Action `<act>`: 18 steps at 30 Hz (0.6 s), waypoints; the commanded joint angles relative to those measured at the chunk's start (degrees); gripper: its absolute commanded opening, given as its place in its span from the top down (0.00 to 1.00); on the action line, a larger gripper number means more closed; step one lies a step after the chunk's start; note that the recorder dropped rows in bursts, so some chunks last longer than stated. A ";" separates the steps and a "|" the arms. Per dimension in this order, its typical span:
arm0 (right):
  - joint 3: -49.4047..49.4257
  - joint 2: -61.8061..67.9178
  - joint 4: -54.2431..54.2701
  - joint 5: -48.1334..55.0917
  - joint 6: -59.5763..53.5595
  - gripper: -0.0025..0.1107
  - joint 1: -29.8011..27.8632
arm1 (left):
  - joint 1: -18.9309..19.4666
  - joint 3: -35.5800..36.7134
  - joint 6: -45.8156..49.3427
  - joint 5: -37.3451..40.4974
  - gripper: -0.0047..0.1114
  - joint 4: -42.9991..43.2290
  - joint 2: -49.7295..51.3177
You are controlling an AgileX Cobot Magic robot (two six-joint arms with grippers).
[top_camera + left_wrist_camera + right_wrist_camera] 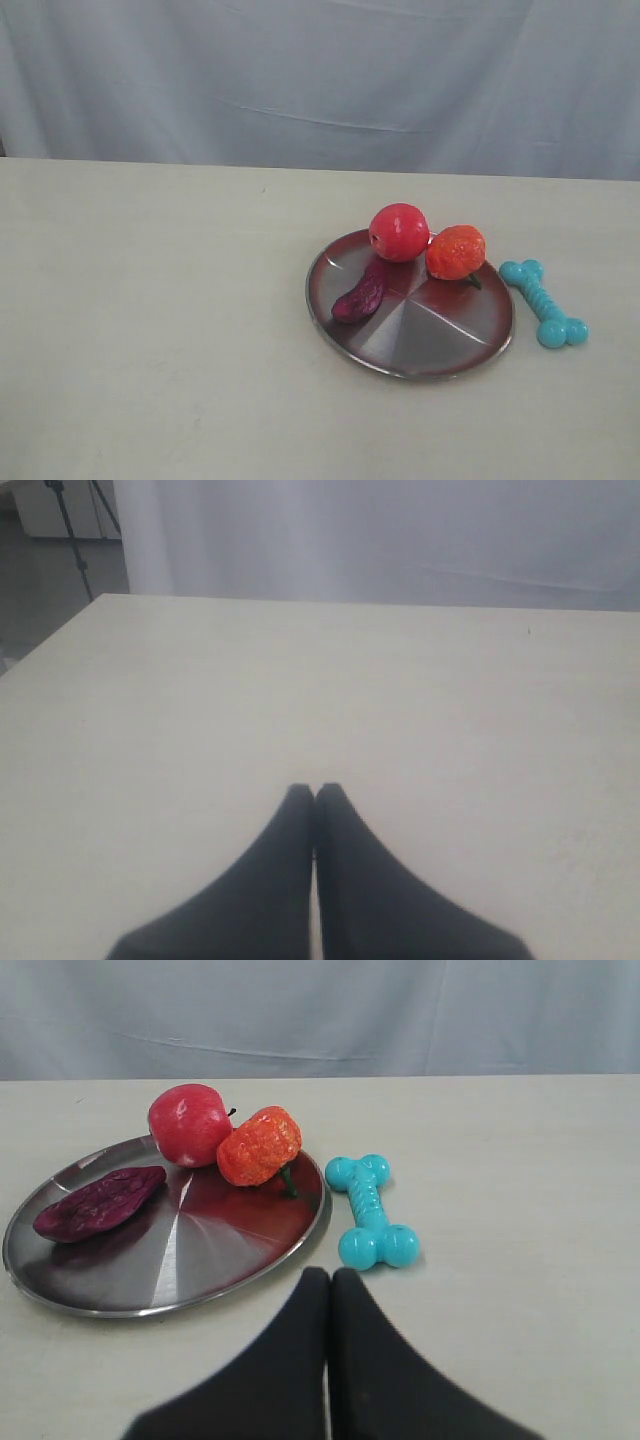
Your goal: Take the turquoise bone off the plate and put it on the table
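The turquoise bone (545,302) (371,1210) lies flat on the pale beige table (150,330), just right of the round metal plate (440,345) (180,1265) and apart from its rim. Neither arm shows in the exterior view. In the right wrist view my right gripper (331,1278) is shut with nothing in it, its tips a short way short of the bone's nearer knobs. In the left wrist view my left gripper (315,792) is shut and empty over bare table (300,680).
On the plate rest a red apple (399,232) (188,1124), an orange bumpy fruit (456,252) (259,1146) and a dark purple oblong piece (360,296) (98,1203). A pale curtain (320,80) hangs behind the table's far edge.
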 commanded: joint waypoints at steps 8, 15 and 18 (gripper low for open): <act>0.17 -0.30 -0.09 0.23 0.03 0.98 -0.39 | 0.26 0.15 -0.24 -0.31 0.96 -0.35 -0.07; 0.17 -0.30 -0.09 0.23 0.03 0.98 -0.39 | 0.26 0.15 -0.24 -0.31 0.96 -0.35 -0.07; 0.17 -0.30 -0.09 -0.13 0.03 0.98 -0.39 | 0.26 0.15 -0.24 -0.31 0.96 -0.35 -0.07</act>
